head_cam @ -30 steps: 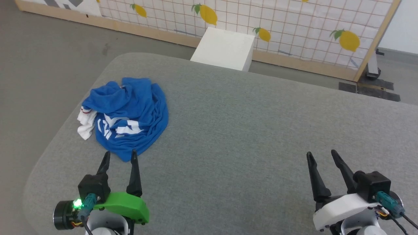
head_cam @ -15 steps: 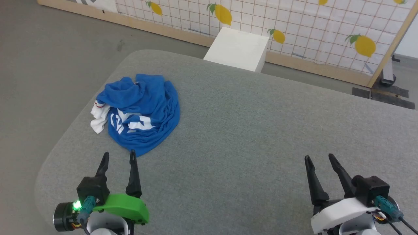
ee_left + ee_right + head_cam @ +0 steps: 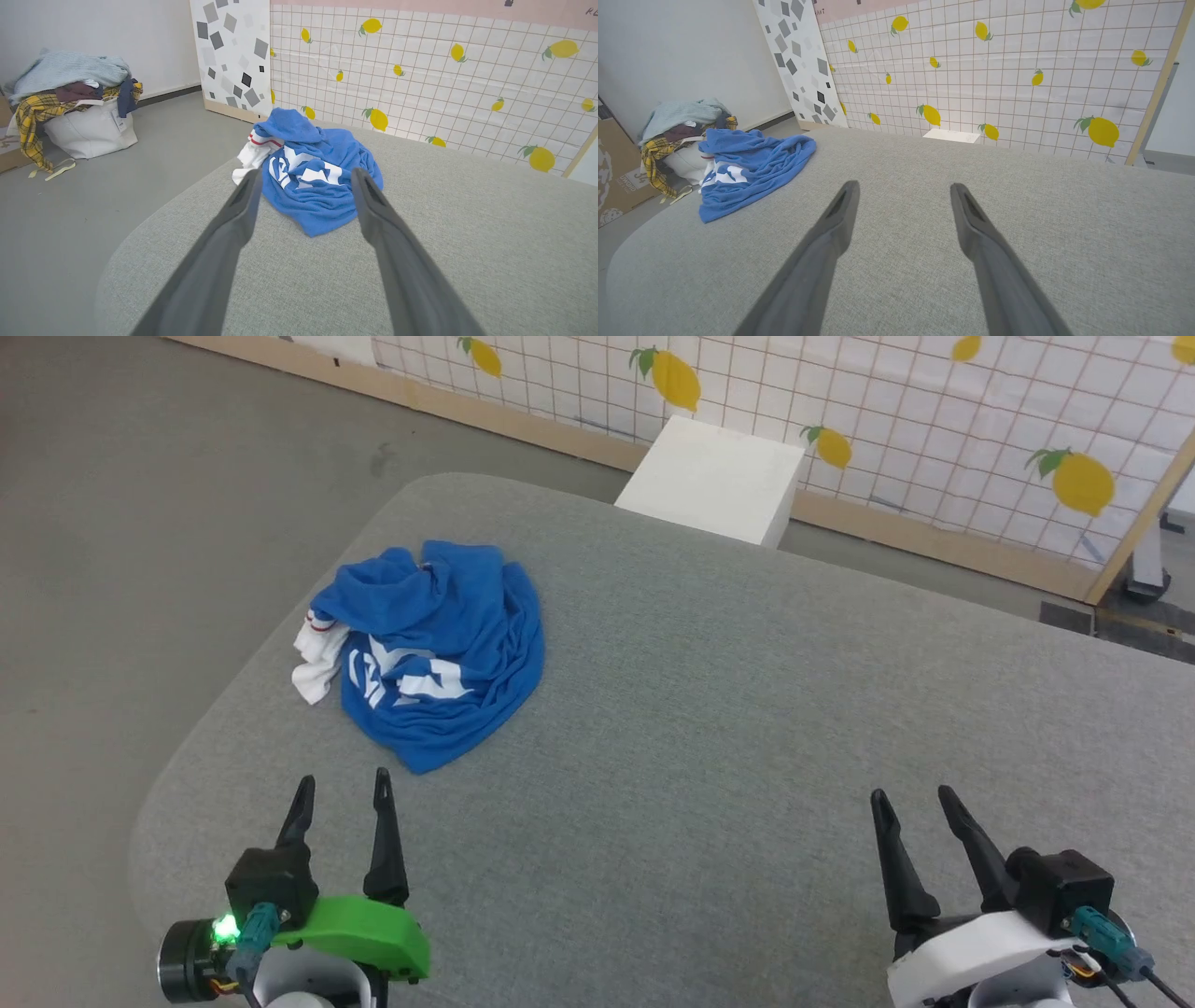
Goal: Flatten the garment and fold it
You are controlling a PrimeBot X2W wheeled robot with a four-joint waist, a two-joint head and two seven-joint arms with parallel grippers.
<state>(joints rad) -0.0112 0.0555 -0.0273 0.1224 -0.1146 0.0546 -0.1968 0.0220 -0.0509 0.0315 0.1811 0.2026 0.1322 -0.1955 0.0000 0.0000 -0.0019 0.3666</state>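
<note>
Where the grey cloth-covered table [image 3: 709, 709] comes closest to the robot, both grippers hover well above its near edge with nothing in them: the left gripper [image 3: 344, 777] over the table's near left corner, the right gripper [image 3: 910, 792] over its near right side, each with its two dark fingers [image 3: 384, 840] spread wide and pointing across the table. Further in, on the table's left part and close to its left edge, the garment [image 3: 439, 653] lies in a crumpled heap, royal blue with broken white lettering facing up and a white sleeve with a red-striped cuff bunched toward that edge. It lies ahead of the left gripper, apart from its fingertips. Beyond the table's far edge a white box [image 3: 714, 481] stands on the floor [image 3: 140, 476], and behind it a screen [image 3: 934, 411] printed with lemons on a grid. Off the table's left side, a white bag [image 3: 88, 133] heaped with clothes [image 3: 65, 70] sits on the floor.
</note>
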